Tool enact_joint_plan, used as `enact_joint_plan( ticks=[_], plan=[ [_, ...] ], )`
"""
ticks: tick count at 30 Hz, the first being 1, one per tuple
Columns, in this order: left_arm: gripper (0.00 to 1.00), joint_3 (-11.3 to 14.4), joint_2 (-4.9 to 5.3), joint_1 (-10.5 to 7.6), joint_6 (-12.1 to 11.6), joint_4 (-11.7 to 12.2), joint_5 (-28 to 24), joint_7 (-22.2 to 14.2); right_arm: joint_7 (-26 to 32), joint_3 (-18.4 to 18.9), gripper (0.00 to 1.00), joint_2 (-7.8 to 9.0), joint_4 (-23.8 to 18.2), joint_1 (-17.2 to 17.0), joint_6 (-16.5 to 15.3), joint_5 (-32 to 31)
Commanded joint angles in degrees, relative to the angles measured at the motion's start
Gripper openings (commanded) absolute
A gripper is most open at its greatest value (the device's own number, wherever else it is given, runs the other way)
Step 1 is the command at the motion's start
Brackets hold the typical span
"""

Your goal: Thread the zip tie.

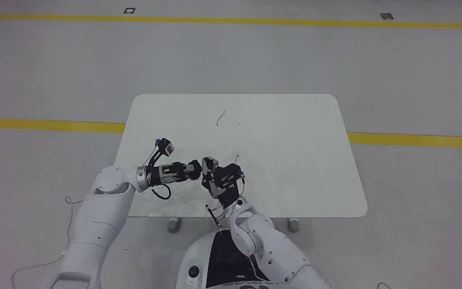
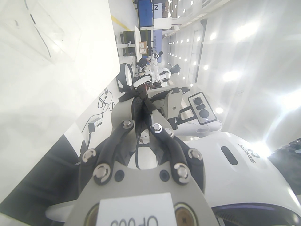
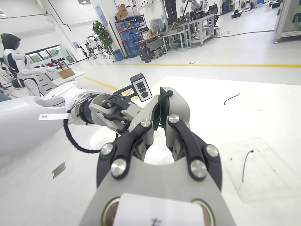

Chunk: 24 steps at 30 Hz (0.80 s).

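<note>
While your right gripper [image 3: 164, 98] and left gripper [image 2: 141, 105] both pinch the zip tie [image 3: 169, 93], watch alignment: slight skew could buckle it or let it slip free.

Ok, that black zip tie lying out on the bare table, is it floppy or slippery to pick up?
Probably light and bendy: the zip tie is a thin strip lying in a slight curve. It lies flat on the smooth white table, so it would likely slide when pushed and be awkward to pinch.
</note>
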Motion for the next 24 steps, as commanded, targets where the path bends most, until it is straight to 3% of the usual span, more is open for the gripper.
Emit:
enact_joint_plan(
  ticks=[1, 24],
  plan=[
    [0.0, 0.0, 0.0, 0.0, 0.0, 0.0, 0.0, 0.0, 0.2, -0.2, 0.0, -0.04, 0.3, 0.2, 0.0, 0.0],
    [0.0, 0.0, 0.0, 0.0, 0.0, 0.0, 0.0, 0.0, -0.9, 0.1, 0.0, 0.06, 1.1, 0.0, 1.2, 0.4]
  ],
)
